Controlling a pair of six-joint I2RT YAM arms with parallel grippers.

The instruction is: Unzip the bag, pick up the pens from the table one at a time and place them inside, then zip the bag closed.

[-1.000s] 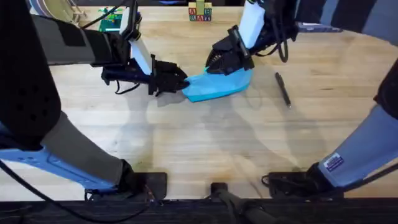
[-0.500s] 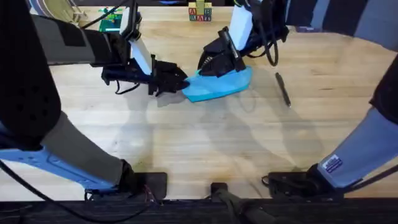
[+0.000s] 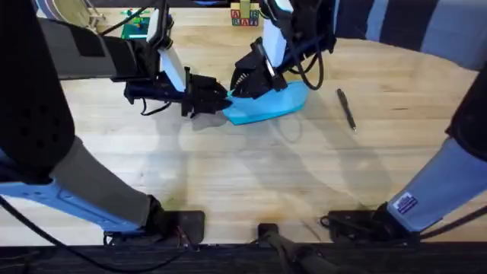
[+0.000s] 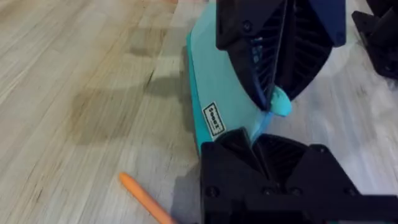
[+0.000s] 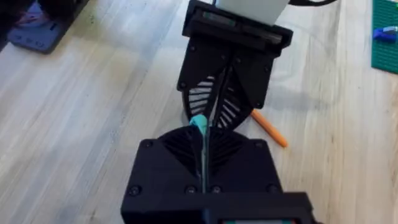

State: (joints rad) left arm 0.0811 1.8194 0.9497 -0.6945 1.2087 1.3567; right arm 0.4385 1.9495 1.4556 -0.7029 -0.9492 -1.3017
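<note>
Blue and soft, the bag lay near the middle of the wooden bench, with both claws at its left end. The left claw was pressed together on the bag's left end, and the right claw was pinching the small teal pull right next to it, so the two claws nearly touched. The orange pen lay on the bench just beside the left claw, and the black pen lay to the right of the bag, a little apart from it.
</note>
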